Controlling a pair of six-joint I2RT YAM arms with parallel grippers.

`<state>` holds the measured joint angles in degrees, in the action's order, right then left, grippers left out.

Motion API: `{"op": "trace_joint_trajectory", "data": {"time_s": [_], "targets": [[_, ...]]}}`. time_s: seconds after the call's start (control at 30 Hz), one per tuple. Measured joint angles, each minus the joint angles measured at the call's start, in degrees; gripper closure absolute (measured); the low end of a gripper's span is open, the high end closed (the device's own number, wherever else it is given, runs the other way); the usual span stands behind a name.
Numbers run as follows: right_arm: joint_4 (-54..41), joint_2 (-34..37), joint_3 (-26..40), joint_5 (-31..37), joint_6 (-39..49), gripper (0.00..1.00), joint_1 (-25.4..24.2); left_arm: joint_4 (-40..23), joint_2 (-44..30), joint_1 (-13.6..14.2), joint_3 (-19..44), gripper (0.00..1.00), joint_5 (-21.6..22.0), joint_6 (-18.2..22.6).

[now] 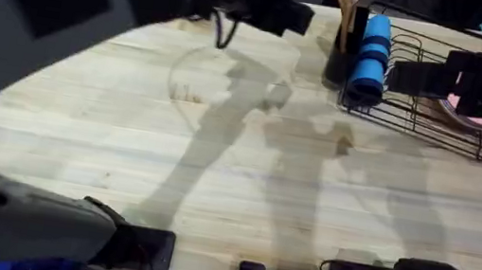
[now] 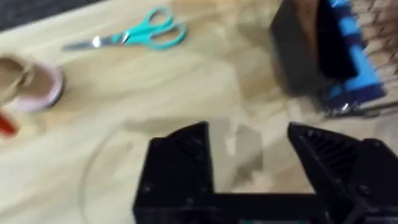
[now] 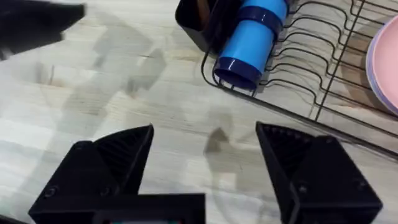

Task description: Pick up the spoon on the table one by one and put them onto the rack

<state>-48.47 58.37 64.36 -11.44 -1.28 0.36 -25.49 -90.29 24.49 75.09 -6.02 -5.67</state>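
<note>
Wooden spoon [image 1: 347,0] stands upright, bowl up, in the rack [image 1: 435,121] cup; both my pincers gape empty.

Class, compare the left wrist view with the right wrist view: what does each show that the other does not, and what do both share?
Left wrist alone: teal-handled scissors and a roll of tape on the table. Right wrist alone: a pink plate in the rack. Both: the blue cylinder lying on the rack beside the black utensil cup, pale wood tabletop, and an open end effector, left and right.
</note>
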Motion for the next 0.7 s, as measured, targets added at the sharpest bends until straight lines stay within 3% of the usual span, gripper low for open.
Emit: {"op": "trace_joint_trajectory", "data": {"time_s": [0.07,0.13,0.17,0.43,0.53,0.7], "targets": [[0.0,0.0,0.0,0.0,0.0,0.009,0.0,-4.7,2.2,-1.3,0.0,0.100,0.2,0.2],[0.0,0.0,0.0,0.0,0.0,0.009,0.0,-8.3,4.2,-2.4,0.0,0.015,0.3,0.1],[0.0,0.0,0.0,0.0,0.0,0.009,0.0,-13.1,7.1,-4.3,0.0,0.006,0.3,0.2],[0.0,0.0,0.0,0.0,0.0,0.009,0.0,-27.5,18.6,-12.2,0.0,0.006,1.0,0.3],[0.0,0.0,0.0,0.0,0.0,0.009,0.0,-32.5,22.0,-13.7,0.0,0.006,2.6,0.3],[0.0,0.0,0.0,0.0,0.0,0.009,0.0,-34.1,24.7,-13.8,0.0,0.006,5.5,0.3]]}}
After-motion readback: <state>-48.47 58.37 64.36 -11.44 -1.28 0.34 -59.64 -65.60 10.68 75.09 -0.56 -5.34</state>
